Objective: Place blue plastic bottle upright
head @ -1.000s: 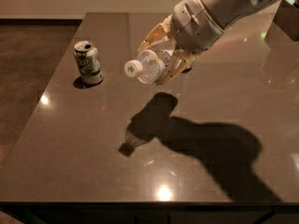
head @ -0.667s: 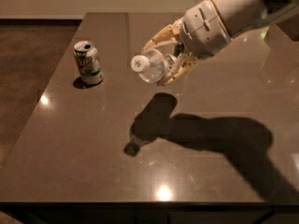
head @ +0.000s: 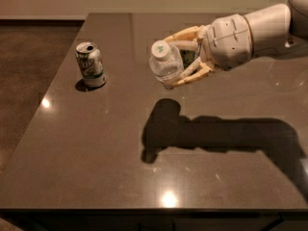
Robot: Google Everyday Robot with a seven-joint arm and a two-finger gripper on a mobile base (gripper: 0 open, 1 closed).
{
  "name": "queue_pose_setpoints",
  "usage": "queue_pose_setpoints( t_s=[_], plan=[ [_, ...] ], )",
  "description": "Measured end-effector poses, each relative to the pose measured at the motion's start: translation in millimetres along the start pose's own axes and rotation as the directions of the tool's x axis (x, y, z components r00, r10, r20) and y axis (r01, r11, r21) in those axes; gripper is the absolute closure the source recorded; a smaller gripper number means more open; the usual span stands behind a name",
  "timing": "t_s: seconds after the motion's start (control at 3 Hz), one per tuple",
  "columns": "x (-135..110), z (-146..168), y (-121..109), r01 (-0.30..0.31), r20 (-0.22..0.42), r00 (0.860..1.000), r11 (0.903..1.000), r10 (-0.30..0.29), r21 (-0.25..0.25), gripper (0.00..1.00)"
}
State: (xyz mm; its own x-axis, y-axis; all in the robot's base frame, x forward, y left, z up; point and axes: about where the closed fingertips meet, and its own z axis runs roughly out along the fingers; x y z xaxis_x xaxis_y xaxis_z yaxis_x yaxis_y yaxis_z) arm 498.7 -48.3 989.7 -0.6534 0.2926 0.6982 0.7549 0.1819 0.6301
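My gripper (head: pixel 179 59) comes in from the right, above the middle of the dark table (head: pixel 96 158). It is shut on the blue plastic bottle (head: pixel 166 64), a small clear bottle with a white cap. The bottle is held in the air, tilted, with its cap pointing up and to the left toward the camera. Its lower part is hidden between the pale fingers (head: pixel 190 76). The shadow of the arm and bottle falls on the table below.
A green-and-white soda can (head: pixel 90 64) stands upright on the table at the left, well apart from the gripper. The table's left edge meets a brown carpeted floor (head: pixel 29 81). A wall runs behind the table's far edge.
The gripper has moved right and a little up with the bottle. The bottle has turned from lying nearly sideways to a steeper tilt, cap more upward.
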Motion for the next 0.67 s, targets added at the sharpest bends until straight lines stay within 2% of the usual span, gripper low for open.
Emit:
queue_pose_setpoints(
  t_s=[0.33, 0.67],
  plan=[
    [7.7, -9.1, -5.8, -0.086, -0.140, 0.987, 0.9959, 0.081, -0.028, 1.00],
    [14.4, -12.8, -15.8, -0.126, -0.206, 0.971, 0.9920, 0.125, 0.012, 1.00]
  ],
)
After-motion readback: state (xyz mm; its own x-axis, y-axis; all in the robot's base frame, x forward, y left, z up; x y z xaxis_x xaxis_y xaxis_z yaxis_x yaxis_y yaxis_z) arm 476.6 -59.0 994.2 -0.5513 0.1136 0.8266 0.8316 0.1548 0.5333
